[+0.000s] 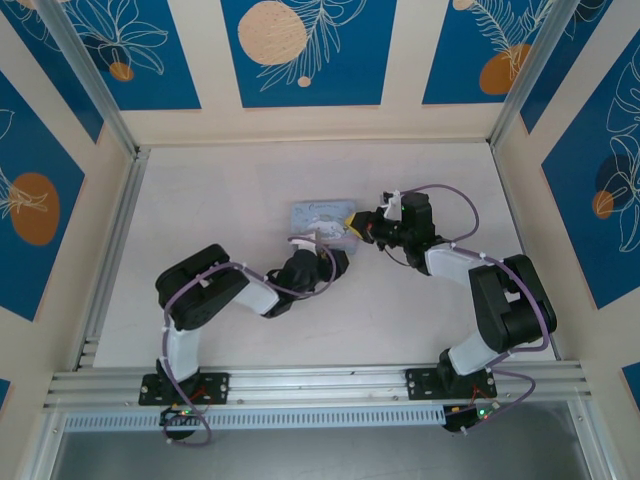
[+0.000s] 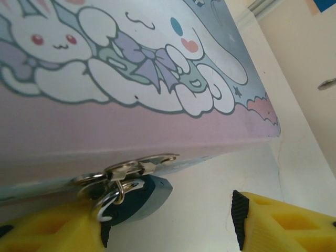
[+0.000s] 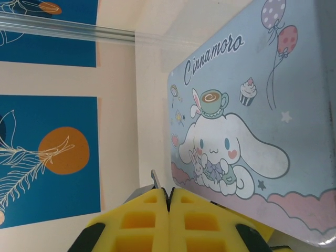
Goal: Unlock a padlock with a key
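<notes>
The padlock (image 2: pixel 140 202) hangs from the hasp of the tin (image 2: pixel 157 121) between my left gripper's (image 2: pixel 168 226) parted fingers. I'd pinch its body squarely to steady it. My right gripper (image 3: pixel 169 202) is clamped together on the key (image 3: pixel 154 177), whose tip pokes out beside the tin.

A robot test cell in a lab: a white tabletop (image 1: pixel 250 330) boxed in by cream walls (image 1: pixel 400 120) with blue leaf-print panels (image 1: pixel 330 60) across the frame's top, aluminium rails (image 1: pixel 320 378) along the bottom, left arm (image 1: pixel 200 290) and right arm (image 1: pixel 505 300) bolted there.
</notes>
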Controlling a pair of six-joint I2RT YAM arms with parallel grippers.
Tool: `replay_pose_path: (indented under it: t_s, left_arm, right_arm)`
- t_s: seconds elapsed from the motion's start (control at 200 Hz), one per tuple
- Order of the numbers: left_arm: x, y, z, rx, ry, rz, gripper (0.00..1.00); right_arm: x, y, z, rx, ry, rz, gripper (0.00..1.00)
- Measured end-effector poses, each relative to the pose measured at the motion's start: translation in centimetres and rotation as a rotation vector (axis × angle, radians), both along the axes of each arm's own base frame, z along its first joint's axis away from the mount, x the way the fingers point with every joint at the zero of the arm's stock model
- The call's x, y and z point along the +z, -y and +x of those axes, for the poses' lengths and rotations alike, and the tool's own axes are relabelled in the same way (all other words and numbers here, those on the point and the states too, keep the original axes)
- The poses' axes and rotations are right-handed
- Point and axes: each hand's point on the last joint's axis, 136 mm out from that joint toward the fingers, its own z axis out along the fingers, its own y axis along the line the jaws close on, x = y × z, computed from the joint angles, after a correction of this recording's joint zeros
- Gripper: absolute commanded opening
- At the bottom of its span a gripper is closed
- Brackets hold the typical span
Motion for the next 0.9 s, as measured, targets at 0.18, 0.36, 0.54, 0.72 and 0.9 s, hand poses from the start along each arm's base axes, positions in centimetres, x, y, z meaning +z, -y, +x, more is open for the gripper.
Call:
replay_pose_path:
  t_s: [0.18,0.36,0.54,0.72,0.9]
  left_arm:
    - [0.2,-0.2,0.4,0.063,-0.005,-0.055,0.60]
    - [0.5,0.1,0.7,0.085,-0.006,-0.134,0.59]
    - [0.6,0.3,0.5,0.089,-0.020,-0.168,0.57]
    - [0.6,0.6,-0.4,0.096,-0.033,-0.203,0.55]
    - [0.5,1.4,-1.1,0.096,-0.042,-0.229,0.55]
  right_arm:
    - [0.1,0.0,0.0,-0.001,0.003,0.001,0.00]
    - [0.1,0.0,0.1,-0.001,0.004,0.002,0.00]
    - [0.1,0.1,0.1,-0.004,0.005,0.002,0.00]
    - [0.1,0.4,0.3,-0.010,0.004,0.003,0.00]
    - [0.1,0.7,0.4,-0.018,0.004,0.003,0.00]
